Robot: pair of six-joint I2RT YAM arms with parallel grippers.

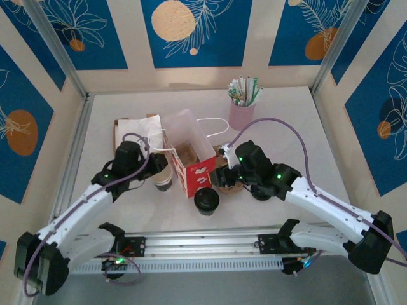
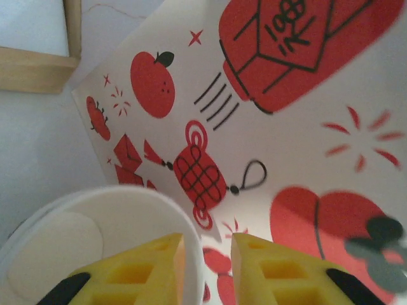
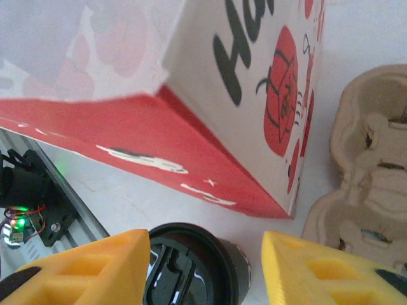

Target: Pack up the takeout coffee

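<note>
Takeout coffee [image 1: 163,180] beside bag [image 1: 198,173]; white tabletop [image 1: 292,146]; blue-and-cream patterned walls [image 1: 95,38] around.

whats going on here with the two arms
The left gripper is partly open above the takeout coffee beside the paper bag. The right gripper hangs open over the black lid by the cardboard cup carrier. The cup is not in the bag yet.

High rear overview, wrist cameras near bag [image 1: 196,173]
</note>
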